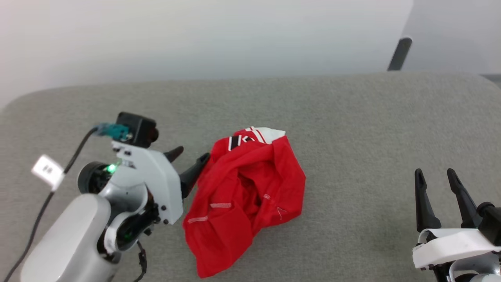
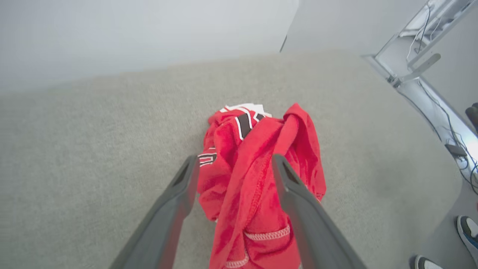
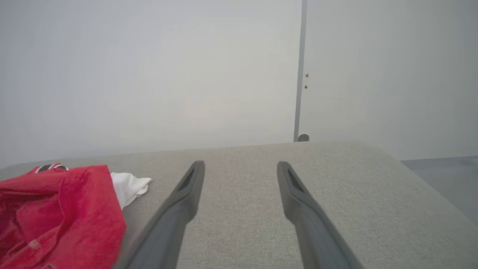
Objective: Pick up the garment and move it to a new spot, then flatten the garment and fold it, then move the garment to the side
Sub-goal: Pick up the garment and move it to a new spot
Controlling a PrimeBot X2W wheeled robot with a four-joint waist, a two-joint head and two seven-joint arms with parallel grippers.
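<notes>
The garment (image 1: 246, 196), a red jersey with a white sleeve and black numbers showing at its far end, lies crumpled in a heap on the grey cushioned surface (image 1: 352, 129). My left gripper (image 1: 191, 156) is open at the heap's left edge. In the left wrist view its fingers straddle a raised red fold of the garment (image 2: 242, 179), and I cannot tell whether they touch it. My right gripper (image 1: 436, 178) stands open at the lower right, well clear of the cloth. From the right wrist the garment (image 3: 59, 213) lies to the left of the open right gripper (image 3: 241, 166).
A pale wall runs behind the surface, with a dark post (image 1: 399, 53) at the far right. In the left wrist view, a metal frame with cables (image 2: 422, 56) and a person's shoes (image 2: 466, 231) are on the floor beyond the surface's right edge.
</notes>
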